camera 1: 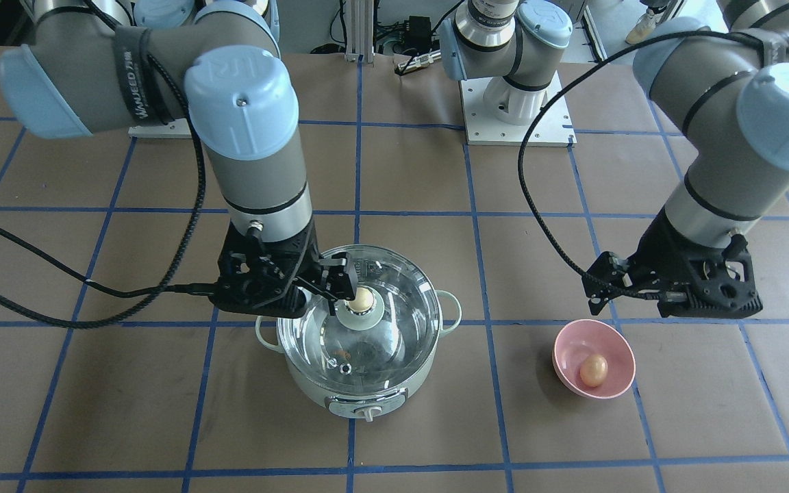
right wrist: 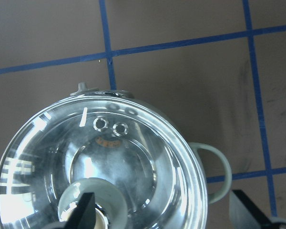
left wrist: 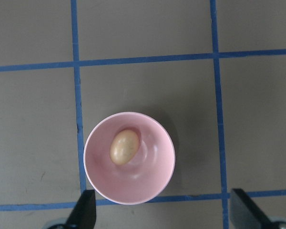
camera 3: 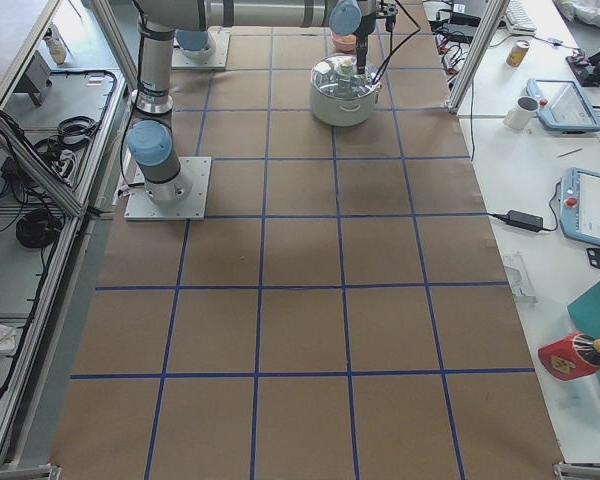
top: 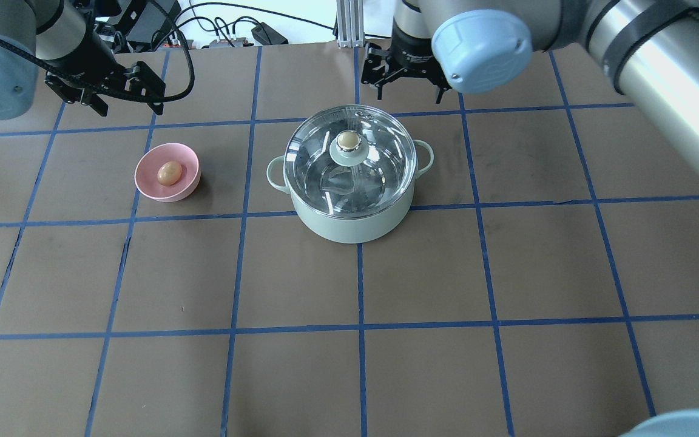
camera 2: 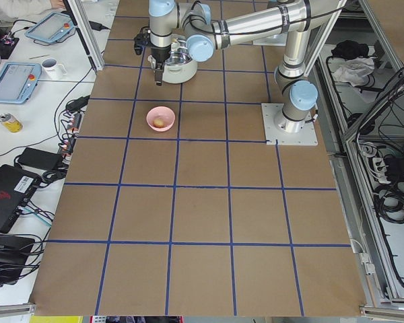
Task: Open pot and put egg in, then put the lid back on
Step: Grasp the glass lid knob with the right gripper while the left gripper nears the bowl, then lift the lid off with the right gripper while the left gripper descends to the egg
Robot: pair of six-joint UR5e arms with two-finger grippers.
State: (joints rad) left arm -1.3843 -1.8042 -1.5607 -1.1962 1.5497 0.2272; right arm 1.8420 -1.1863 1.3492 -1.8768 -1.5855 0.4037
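Domed glass lid (top: 325, 176) on round mint pot (top: 355, 227) — smooth oval egg (top: 168, 173) in pink bowl (top: 146, 182).
The right claw (right wrist: 164, 214) hangs spread above the lid; the left claw (left wrist: 167, 212) hangs spread above the pink bowl.

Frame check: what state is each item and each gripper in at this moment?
Pot: closed, lid on.
Lid: seated on pot, not gripped.
Egg: lying in bowl.
Bowl: upright, holds egg.
Left gripper: open, above bowl.
Right gripper: open, over lid.
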